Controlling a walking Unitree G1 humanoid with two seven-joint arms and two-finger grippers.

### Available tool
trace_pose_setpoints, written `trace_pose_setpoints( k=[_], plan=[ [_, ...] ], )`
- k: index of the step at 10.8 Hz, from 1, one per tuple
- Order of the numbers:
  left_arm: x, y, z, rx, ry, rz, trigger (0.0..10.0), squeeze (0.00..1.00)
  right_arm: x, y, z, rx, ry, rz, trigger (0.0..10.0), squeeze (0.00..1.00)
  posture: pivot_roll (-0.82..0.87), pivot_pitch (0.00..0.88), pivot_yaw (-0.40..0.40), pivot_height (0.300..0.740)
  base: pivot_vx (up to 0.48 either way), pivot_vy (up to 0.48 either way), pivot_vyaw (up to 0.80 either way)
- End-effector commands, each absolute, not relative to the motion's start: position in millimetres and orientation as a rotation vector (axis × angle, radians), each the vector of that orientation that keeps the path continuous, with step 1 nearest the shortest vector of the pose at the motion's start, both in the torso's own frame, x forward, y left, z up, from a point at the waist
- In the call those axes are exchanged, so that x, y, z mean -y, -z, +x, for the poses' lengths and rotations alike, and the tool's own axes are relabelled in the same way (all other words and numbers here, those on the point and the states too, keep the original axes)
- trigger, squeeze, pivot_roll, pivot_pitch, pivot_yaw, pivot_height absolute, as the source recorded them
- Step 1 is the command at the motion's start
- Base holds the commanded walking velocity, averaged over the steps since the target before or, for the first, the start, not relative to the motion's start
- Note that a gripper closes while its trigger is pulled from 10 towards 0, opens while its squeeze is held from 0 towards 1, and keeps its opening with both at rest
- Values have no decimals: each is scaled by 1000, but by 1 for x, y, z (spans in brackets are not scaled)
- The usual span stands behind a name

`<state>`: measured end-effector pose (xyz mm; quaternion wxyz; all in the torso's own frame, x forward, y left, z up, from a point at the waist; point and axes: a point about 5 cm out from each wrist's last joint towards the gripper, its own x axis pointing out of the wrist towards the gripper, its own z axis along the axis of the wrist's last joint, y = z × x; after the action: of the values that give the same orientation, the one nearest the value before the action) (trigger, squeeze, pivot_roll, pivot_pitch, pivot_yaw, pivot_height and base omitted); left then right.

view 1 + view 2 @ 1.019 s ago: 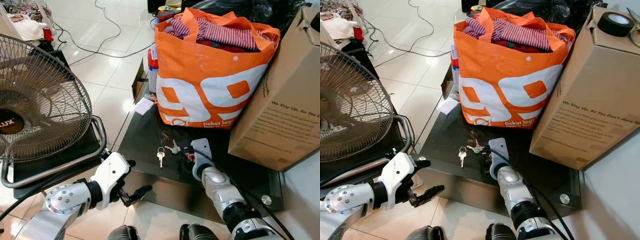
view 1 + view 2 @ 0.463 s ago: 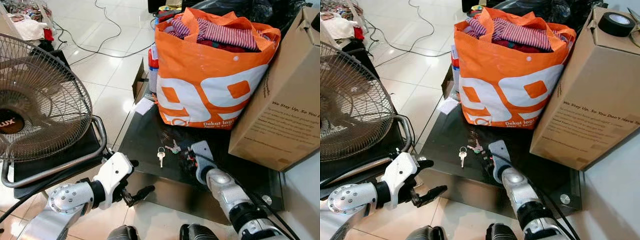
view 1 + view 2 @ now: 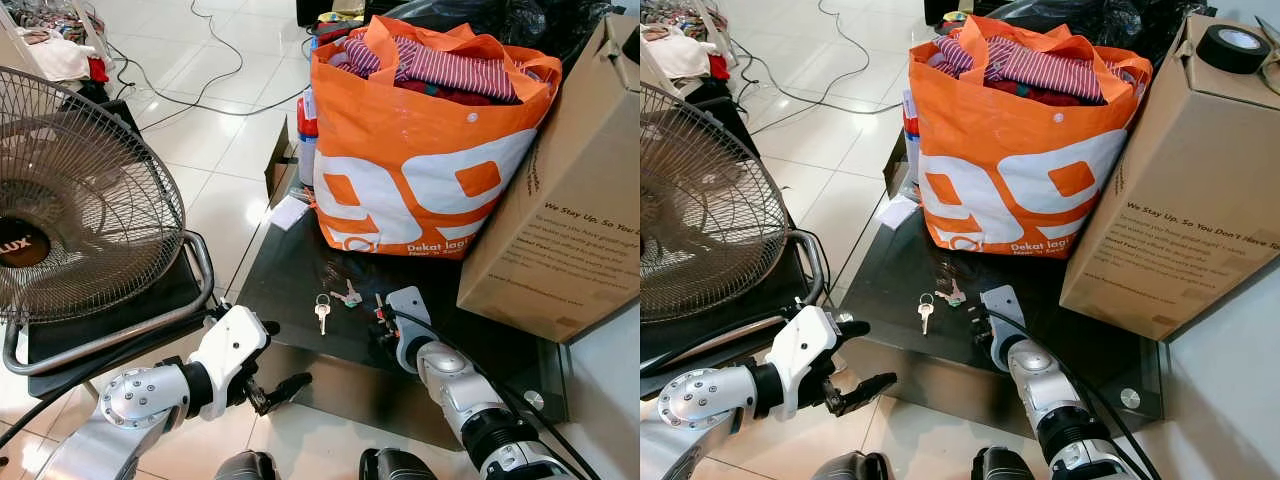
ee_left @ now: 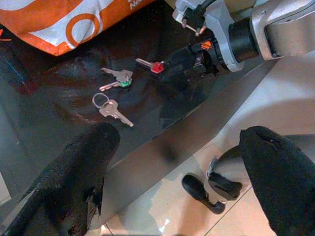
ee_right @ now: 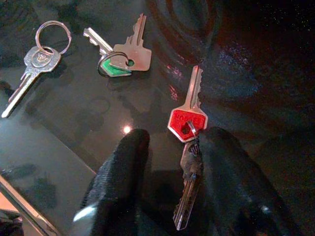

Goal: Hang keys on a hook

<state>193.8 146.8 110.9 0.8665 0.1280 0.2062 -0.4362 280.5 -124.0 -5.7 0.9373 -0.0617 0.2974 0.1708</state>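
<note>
Right claw (image 5: 167,162) parted around red-headed keys (image 5: 188,123), resting on glass table (image 3: 300,280)

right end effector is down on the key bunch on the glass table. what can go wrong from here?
1. The right end effector straddles the red-capped key bunch lying flat on the glossy black glass table; the fingers may slide it rather than pinch it.
2. The green-tagged key pair and the silver key on a ring lie close by and could get nudged.
3. Those keys lie near the table's front edge and could drop off.
</note>
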Motion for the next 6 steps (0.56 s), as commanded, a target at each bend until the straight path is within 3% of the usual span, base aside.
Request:
trace_pose_setpoints(
  k=[1,4,6],
  plan=[
    [-146,-110,192,-437,932,266,10000,0,126,5,281,-607,-335,-119,2980,0,-22,113,10,740,0,0,0],
    [-147,-110,193,-436,926,269,10000,0,127,6,281,-609,-327,-115,1176,0,-20,112,7,740,0,0,0],
    [-147,-110,192,-437,923,269,10000,0,128,6,281,-612,-322,-113,941,0,-17,113,4,740,0,0,0]
  ],
)
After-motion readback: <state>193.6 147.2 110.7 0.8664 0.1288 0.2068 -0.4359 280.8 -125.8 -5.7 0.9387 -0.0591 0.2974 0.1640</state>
